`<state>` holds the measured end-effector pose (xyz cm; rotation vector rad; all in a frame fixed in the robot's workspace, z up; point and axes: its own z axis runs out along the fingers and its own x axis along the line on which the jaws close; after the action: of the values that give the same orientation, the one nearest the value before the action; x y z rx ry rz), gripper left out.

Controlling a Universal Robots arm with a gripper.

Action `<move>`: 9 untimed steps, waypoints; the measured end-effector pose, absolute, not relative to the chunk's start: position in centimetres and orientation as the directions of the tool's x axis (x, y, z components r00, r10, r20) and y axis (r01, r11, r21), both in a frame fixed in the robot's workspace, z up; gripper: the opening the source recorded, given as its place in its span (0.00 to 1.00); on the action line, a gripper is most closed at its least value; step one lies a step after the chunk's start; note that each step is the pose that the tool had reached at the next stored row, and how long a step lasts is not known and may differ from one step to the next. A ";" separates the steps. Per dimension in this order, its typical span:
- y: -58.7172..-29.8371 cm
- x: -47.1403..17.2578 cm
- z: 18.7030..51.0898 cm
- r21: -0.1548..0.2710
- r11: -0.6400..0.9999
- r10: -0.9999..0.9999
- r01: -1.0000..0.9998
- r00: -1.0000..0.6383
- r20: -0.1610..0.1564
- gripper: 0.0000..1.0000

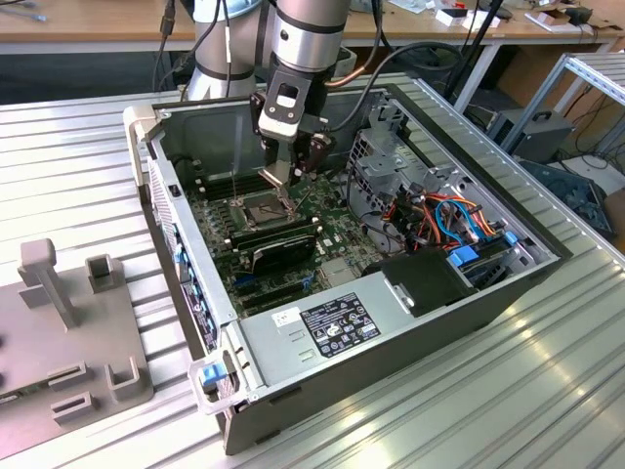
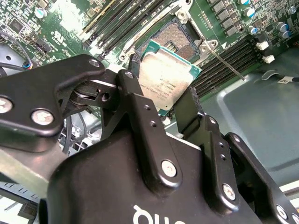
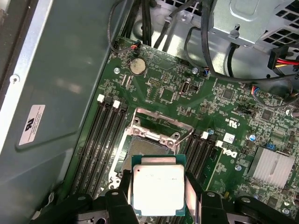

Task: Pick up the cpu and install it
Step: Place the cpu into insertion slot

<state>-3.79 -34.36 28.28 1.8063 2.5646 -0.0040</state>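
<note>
A pale ribbed metal desk spreads across the near ground, a long wooden desk runs along the far side, and at the exterior view's far right a metal rack stands beside a grey box and loose cables.

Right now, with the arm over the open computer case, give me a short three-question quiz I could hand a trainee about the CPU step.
1. True or false: the cpu is already seated in the socket.
2. Multiple choice: what is the hand holding? A) a memory stick B) the cpu C) a cable
3. Fill in: in the first wrist view, memory slots run along ___ sides of the socket.

Key:
1. False. The hand holds the cpu clear of the socket, whose contacts lie bare in the second wrist view.
2. B.
3. Both.
</note>
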 end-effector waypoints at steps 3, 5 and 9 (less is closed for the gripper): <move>-34.4 -3.8 28.3 0.001 0.336 0.942 0.942 -0.336 -0.005 0.54; -34.4 -3.8 28.3 0.001 0.336 0.942 0.942 -0.336 -0.005 0.54; -34.4 -3.8 28.3 0.001 0.336 0.942 0.942 -0.336 -0.005 0.54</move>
<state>-3.79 -34.36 28.28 1.8071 2.5640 -0.0039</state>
